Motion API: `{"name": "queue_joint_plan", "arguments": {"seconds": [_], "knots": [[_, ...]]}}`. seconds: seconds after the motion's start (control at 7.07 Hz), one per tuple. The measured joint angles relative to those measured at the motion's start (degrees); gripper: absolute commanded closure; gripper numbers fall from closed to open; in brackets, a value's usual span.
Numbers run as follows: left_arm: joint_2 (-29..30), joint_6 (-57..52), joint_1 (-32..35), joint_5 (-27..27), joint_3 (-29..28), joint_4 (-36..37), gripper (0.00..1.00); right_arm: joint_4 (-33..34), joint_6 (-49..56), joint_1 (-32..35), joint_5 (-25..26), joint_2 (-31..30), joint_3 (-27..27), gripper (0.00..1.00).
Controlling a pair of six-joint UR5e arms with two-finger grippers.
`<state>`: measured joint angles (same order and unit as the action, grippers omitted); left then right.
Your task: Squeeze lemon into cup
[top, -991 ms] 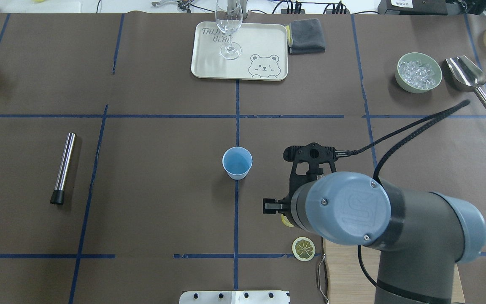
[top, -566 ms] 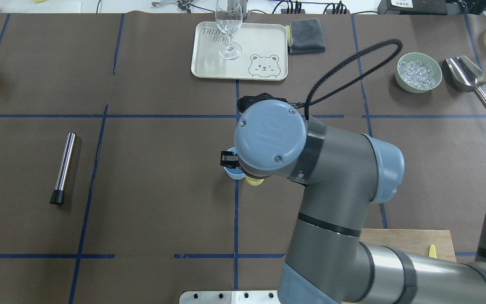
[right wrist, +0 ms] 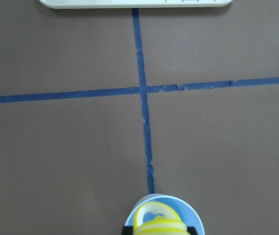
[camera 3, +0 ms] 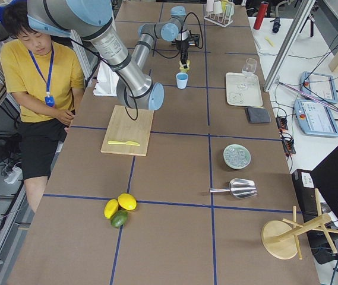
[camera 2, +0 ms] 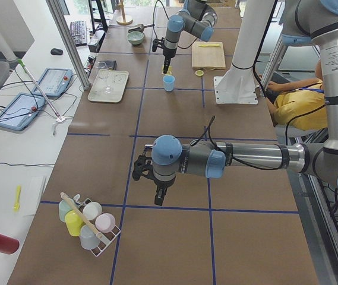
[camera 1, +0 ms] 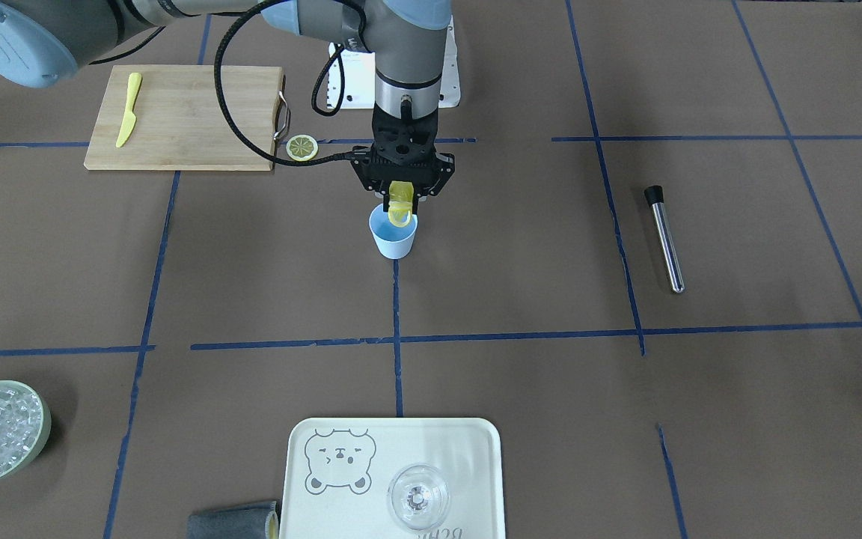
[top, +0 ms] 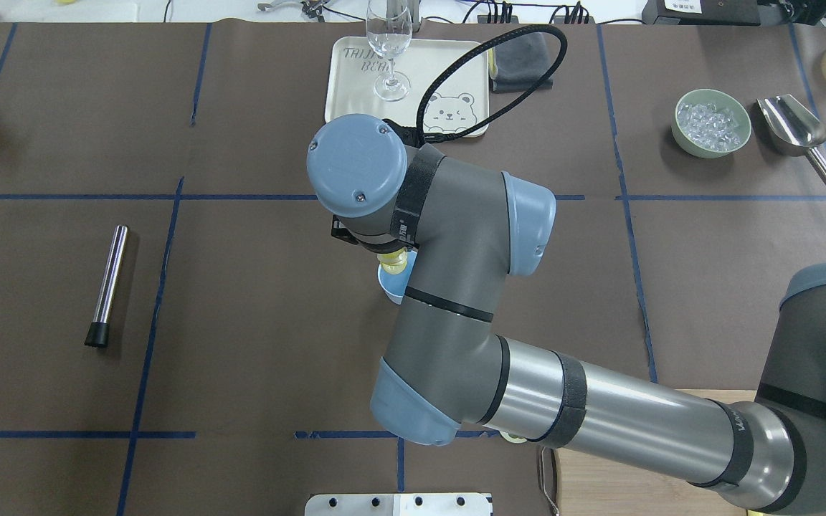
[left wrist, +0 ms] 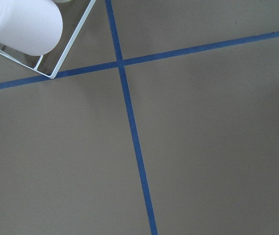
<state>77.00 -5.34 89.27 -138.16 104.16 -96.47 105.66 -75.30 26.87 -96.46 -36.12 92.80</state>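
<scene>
Our right tool [camera 1: 401, 196] is clamped on the lemon [camera 1: 399, 215], its two fingers pressing the slice from opposite edges so that it bows into a loop, which shows plainly in the wrist view [right wrist: 158, 221]. The slice hangs just under the fingertips and over the mouth of the cup [camera 1: 393, 241], which stands directly below the tool on the tabletop [camera 1: 521, 247]. From the front the slice's lower edge overlaps the cup's rim, though we cannot tell whether they touch. We judge the slice to be light, soft and wet: the pulp gives easily, while the rind is firmer and is the better place to grip, rim against rim, as it is held here. We expect juice to make it slippery, so it could slide out sideways under a hard squeeze. The cup looks thin and light, and we think a nudge from the tool might tip it. Further off, behind the tool towards the robot's base, a second slice [camera 1: 301, 147] lies beside the cutting board [camera 1: 184, 116]. Our left tool [camera 2: 159, 199] hangs well away, and we cannot tell whether its fingers are apart or together.
</scene>
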Motion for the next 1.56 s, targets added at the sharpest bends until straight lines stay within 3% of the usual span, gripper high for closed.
{"name": "queue_joint_plan", "arguments": {"seconds": [0.14,0.28,0.99,1.27,1.56], "knots": [[-0.26,-0.02,-0.02,0.0,0.0,-0.02,0.0,-0.35,0.04,-0.03,-0.08,-0.54,-0.21,0.04],[-0.41,-0.02,-0.05,0.0,-0.01,-0.03,0.0,-0.48,0.06,-0.08,-0.11,-1.08,0.0,0.0],[-0.62,0.03,-0.12,0.0,0.05,0.1,0.0,-0.25,0.24,-0.63,-0.81,-2.39,3.68,0.0],[-0.42,0.02,-0.25,0.44,0.11,-0.36,0.0,-0.05,5.17,1.99,-4.12,-6.86,10.13,0.0],[0.17,0.3,-0.69,3.02,0.15,-4.56,0.0,-0.02,16.02,10.63,-12.04,-12.67,14.94,0.0]]}}
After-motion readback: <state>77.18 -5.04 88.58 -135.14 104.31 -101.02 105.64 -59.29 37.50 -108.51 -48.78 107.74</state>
